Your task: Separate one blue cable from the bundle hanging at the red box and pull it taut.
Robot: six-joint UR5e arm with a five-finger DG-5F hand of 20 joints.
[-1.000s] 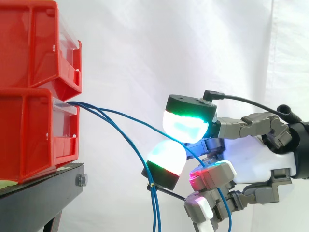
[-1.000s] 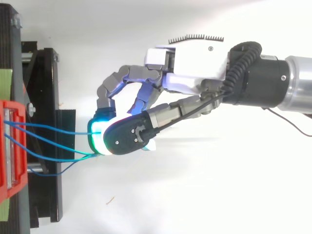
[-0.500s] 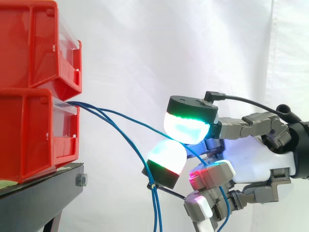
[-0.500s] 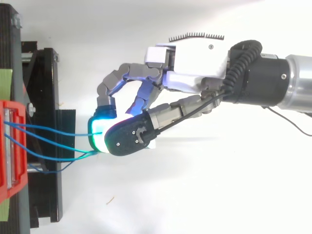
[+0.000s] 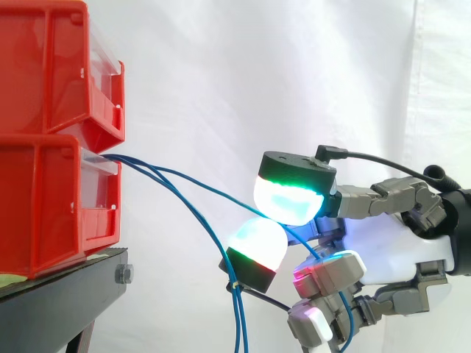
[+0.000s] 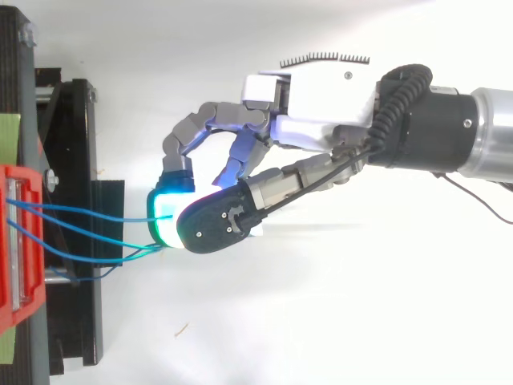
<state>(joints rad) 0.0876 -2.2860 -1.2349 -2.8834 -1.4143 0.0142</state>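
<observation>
pinching one blue cable [image 5: 191,179] between two glowing fingers [image 5: 288,198], the hand [image 5: 397,243] has it picked out, so the separating looks done: the rest of the bundle [image 5: 238,323] drops away just below the lower finger. the held cable runs from the fingers to the lower red box [image 5: 51,198] in a gentle sag, so i judge the pull to taut is what is left.

The hand [image 5: 401,246] sits at the lower right of the side view, fingers curled; two glowing pads [image 5: 288,200], green and cyan, pinch a blue cable [image 5: 206,187] between them; in the top view the black wrist [image 6: 437,120] enters level from the right edge.
</observation>
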